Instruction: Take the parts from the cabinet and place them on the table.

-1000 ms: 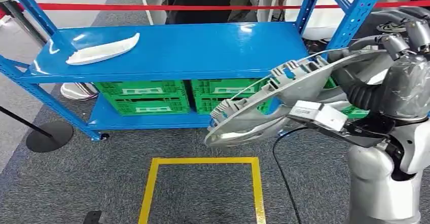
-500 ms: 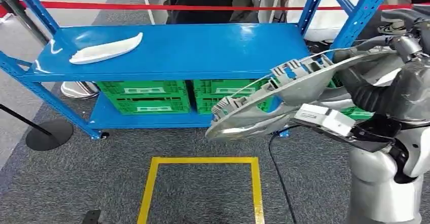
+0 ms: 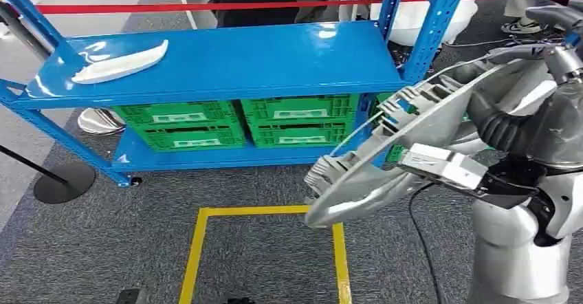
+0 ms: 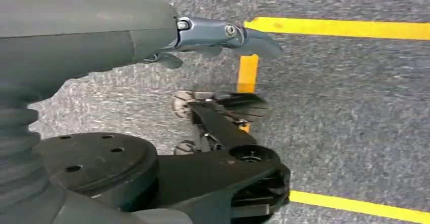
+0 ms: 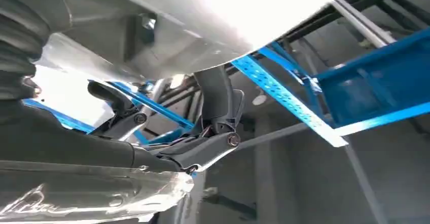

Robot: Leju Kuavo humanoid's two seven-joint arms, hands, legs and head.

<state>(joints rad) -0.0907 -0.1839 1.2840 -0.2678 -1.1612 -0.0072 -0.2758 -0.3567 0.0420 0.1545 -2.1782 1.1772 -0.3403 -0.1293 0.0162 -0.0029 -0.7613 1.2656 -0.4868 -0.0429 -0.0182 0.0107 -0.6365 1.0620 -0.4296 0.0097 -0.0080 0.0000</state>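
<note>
Camera swung since the earlier frame, blue cabinet (image 3: 227, 63) sliding left. Right hand (image 5: 152, 148) fingers hold large silver part (image 3: 385, 159) just clear of cabinet's front; white part (image 3: 120, 63) left on shelf. Left hand (image 4: 223, 34) empty, fingers loosely apart.

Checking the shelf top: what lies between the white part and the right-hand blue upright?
Nothing: in the head view the blue shelf is bare from the white part to the upright.

Setting: we log an industrial workshop or demonstration bay. Evidence: blue steel shelving rack (image 3: 227, 60) ahead of our right hand (image 3: 509, 122); green plastic crates (image 3: 234, 122) on its lower shelf; grey carpet floor with yellow tape square (image 3: 265, 249) below the hand; red barrier rope (image 3: 206, 5) beyond the rack, with people standing behind it.
</note>
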